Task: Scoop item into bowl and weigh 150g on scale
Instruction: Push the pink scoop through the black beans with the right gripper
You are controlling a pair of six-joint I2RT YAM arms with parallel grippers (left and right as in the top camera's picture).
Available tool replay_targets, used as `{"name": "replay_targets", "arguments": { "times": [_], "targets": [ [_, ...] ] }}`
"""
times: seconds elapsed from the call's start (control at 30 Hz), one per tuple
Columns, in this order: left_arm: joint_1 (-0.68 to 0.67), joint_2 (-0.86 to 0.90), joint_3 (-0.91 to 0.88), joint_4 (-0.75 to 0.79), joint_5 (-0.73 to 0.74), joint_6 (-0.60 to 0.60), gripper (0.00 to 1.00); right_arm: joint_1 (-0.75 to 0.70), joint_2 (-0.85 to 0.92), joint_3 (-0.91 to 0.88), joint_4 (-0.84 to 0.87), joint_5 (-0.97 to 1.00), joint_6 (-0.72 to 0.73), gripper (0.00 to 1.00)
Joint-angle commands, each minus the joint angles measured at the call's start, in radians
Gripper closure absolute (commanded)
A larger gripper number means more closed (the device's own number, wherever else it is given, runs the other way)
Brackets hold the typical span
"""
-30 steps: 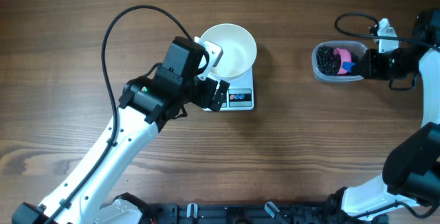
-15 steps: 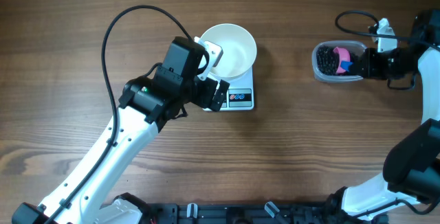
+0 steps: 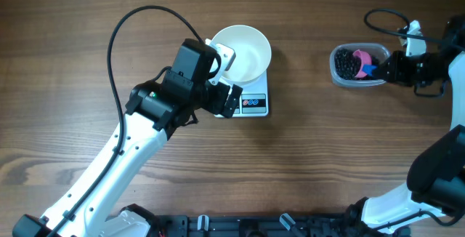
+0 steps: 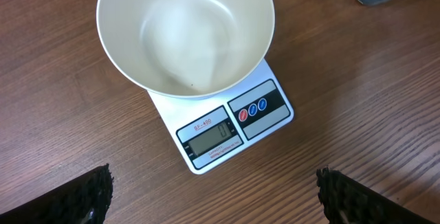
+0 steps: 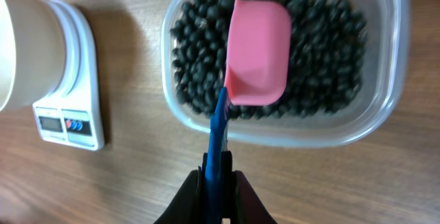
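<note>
Overhead view: white bowl (image 3: 243, 51) sits on the scale (image 3: 254, 104), mid-table, nothing in it. Left gripper (image 3: 228, 77) hangs just beside the bowl's left rim, jaws wide apart and holding nothing; no shift there over the last second. Far right, a clear tub (image 3: 336, 68) holds the beans (image 3: 346, 64), well apart from the scale. Right gripper (image 3: 385, 68) has drawn back a little to the right, and the pink scoop (image 3: 361, 54) it carries has moved only slightly inside the tub.

Left wrist view: bowl interior bare and white. The display (image 4: 210, 136) appears to read zero. Black fingertips (image 4: 86, 198) show at both lower corners, spread wide over the bare table (image 4: 357, 114).

Right wrist view: jaws pinched tight on the scoop's blue handle (image 5: 220, 135). Pink cup rests on top of the bean heap near the tub's middle; no beans visible in it, though which way up it faces is hard to tell. Scale edge shows at left.

Judgement: the small pull-back has loaded nothing. Scooping is the step in hand and has barely begun; no beans have reached the bowl, so the full weight remains to be measured out.
</note>
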Motion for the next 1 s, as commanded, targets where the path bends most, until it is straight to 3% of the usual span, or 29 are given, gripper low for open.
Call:
{"name": "replay_targets", "arguments": {
  "times": [0.0, 0.77, 0.97],
  "targets": [
    [-0.005, 0.007, -0.008, 0.0, 0.015, 0.023, 0.0, 0.002, 0.026, -0.003, -0.018, -0.077, -0.001, 0.96],
    [-0.005, 0.007, -0.008, 0.0, 0.015, 0.023, 0.0, -0.05, 0.027, -0.003, -0.019, -0.115, 0.053, 0.96],
    [-0.005, 0.007, -0.008, 0.0, 0.015, 0.023, 0.0, -0.063, 0.027, -0.004, -0.019, -0.202, 0.054, 0.96]
  ]
}}
